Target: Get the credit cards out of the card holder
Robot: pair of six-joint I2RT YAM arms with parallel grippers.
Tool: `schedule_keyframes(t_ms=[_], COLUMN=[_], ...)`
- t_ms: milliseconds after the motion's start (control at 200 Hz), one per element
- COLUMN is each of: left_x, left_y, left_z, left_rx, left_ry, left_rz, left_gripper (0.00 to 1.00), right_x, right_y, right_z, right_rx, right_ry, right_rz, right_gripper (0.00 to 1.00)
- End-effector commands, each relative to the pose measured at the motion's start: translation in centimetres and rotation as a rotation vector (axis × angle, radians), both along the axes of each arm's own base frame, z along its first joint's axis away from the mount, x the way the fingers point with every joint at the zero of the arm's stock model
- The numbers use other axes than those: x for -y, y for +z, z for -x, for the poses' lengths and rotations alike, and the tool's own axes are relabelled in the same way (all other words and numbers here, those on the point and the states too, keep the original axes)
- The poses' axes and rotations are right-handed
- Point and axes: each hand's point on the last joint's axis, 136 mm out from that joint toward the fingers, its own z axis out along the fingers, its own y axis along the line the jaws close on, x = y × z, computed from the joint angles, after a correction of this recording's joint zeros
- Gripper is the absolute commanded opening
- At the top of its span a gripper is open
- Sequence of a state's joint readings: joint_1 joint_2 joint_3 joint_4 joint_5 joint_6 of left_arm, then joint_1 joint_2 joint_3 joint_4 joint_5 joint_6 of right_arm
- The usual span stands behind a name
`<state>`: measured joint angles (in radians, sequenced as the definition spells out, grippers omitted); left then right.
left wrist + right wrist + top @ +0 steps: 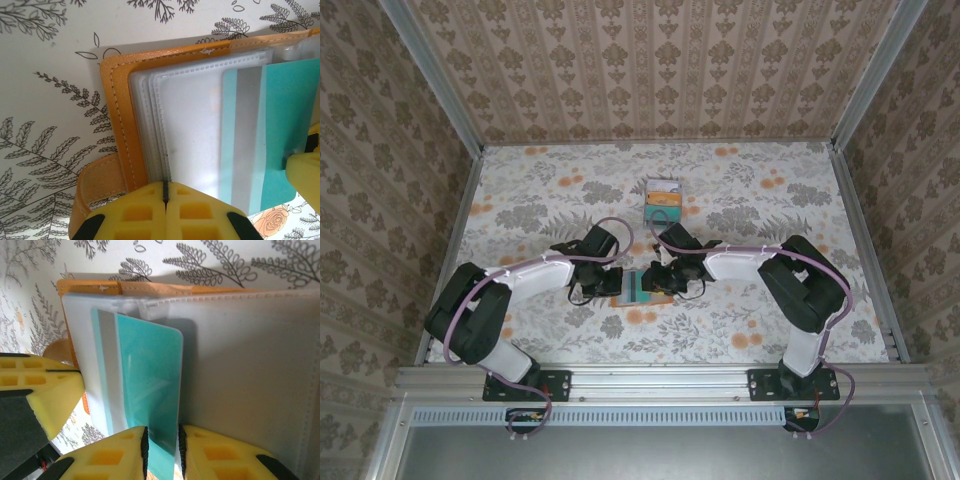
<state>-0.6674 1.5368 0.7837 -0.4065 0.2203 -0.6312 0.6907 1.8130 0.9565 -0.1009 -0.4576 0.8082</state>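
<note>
Arms from both sides meet low over the flowered table (770, 300), just toward 6 o'clock of its middle, and the card holder (117, 100) lies open between them. Its orange stitched cover is flat on the cloth, with a fan of clear plastic sleeves (190, 130) spread over it and an orange strap (97, 185) sticking out at about 7 o'clock in the left wrist view.

The left gripper (165, 192) comes in from 9 o'clock. Its yellow fingers are pressed together with only a thin dark line between them, and the near edges of the sleeves run into that line, so it is pinching the card holder by its sleeves.

The right gripper (161, 440) comes in from 3 o'clock. Its two yellow pads are still parted around the lower edge of a teal card (145, 375), which has a grey stripe along one long side. The card lies partly over a sleeve. I cannot tell how much of it sits inside the pocket.

Each wrist view catches a yellow finger of the other gripper at its edge, so the two are very near each other.

Well apart, toward 12 o'clock from the holder, a small stack of cards (663, 200) rests on the table, showing teal, white and orange.
</note>
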Motion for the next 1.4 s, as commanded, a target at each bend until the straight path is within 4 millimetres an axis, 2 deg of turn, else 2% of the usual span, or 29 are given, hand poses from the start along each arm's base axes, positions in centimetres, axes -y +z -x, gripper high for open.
schedule_keyframes(t_ms=[0,165,290,465,705,835,1000,1115,1220,1255,1395], left_x=[-1.8,-2.1,-2.7,-3.3,-2.9,-2.6,-1.9,-1.3,-0.7,-0.6,-0.5], left_y=[-2.6,-2.6,-2.7,-2.9,-2.8,-2.2,-0.8,1.2,3.8,4.8,8.7], left_z=[1.6,1.6,1.6,1.2,0.3,-0.2,-0.7,-1.3,-2.0,-2.2,-3.1], left_rx=[-0.061,-0.057,-0.052,-0.05,-0.039,-0.023,0.002,0.033,0.085,0.106,0.185], left_ry=[-0.02,-0.025,-0.038,-0.058,-0.082,-0.091,-0.102,-0.101,-0.096,-0.09,-0.064], left_rz=[-0.11,-0.124,-0.153,-0.186,-0.183,-0.166,-0.138,-0.101,-0.057,-0.041,0.035], left_gripper=[0.0,0.0,0.0,0.0,0.0,0.0,0.02,0.09,0.31,0.37,0.58], right_x=[-0.1,0.5,1.8,3.9,6.1,6.6,7.2,7.5,8.1,8.1,9.2], right_y=[-0.7,-1.0,-1.1,-1.3,-0.7,0.3,2.8,5.6,7.6,9.5,12.8], right_z=[-0.1,-0.1,-0.1,0.4,1.1,1.3,1.1,0.8,0.3,0.0,-1.2], right_rx=[-0.017,-0.023,-0.023,-0.027,-0.007,0.032,0.101,0.167,0.23,0.286,0.424], right_ry=[-0.019,-0.032,-0.056,-0.079,-0.1,-0.097,-0.085,-0.054,-0.016,0.002,0.061], right_rz=[-0.021,-0.003,0.012,0.029,0.042,0.025,0.011,0.025,0.079,0.076,0.165], right_gripper=[0.26,0.08,0.04,0.03,0.01,0.01,0.0,0.0,0.0,0.0,0.0])
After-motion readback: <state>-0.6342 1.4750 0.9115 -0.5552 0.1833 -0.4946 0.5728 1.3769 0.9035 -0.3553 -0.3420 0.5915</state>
